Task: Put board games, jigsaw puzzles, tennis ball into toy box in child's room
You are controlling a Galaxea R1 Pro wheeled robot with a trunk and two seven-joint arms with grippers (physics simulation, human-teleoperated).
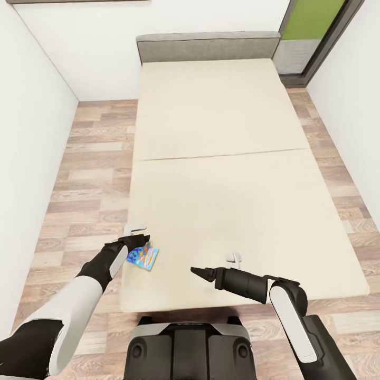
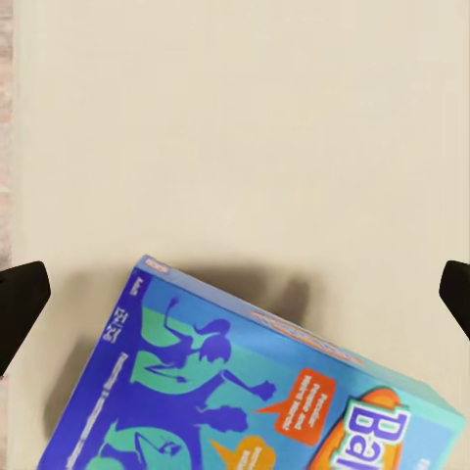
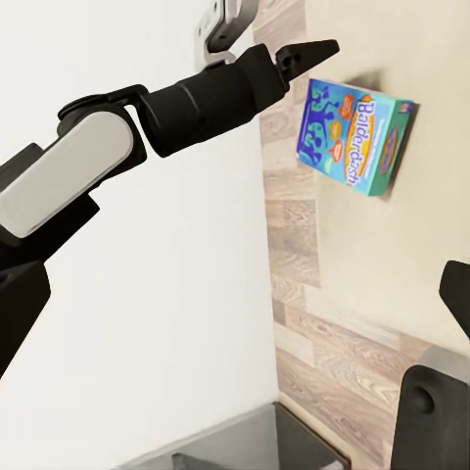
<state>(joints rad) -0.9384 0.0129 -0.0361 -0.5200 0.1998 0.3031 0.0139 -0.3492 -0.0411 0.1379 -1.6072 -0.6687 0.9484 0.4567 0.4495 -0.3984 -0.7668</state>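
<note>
Plainly, stage: early, judging by how things lay; the blue game was not yet lifted.
Blue board game (image 1: 144, 257): lay flat on the bed (image 1: 221, 174), near the mattress's corner at about 7 o'clock in the head view, close to the edge beside the wood floor (image 1: 79, 174).
Left hand (image 1: 138, 238): hung just over the game at its 11 o'clock side; the left wrist view showed the two dark fingertips (image 2: 20, 299) spread wide, with the game (image 2: 245, 392) below and between them, nothing clasped. Released.
Right hand (image 1: 203, 273): hovered above the foot of the bed at about 6 o'clock, well apart from the game and carrying nothing; whether its fingers were parted or closed I could not tell.
Right wrist view: looked across at the left arm (image 3: 147, 108) and the game (image 3: 357, 137) on the mattress.
Done: nothing that these views confirmed.
Left: gripping and carrying this game to the toy box, then the other toys, as a judgement.
Risk: a thin, flat box on a soft mattress may be awkward to pinch.
</note>
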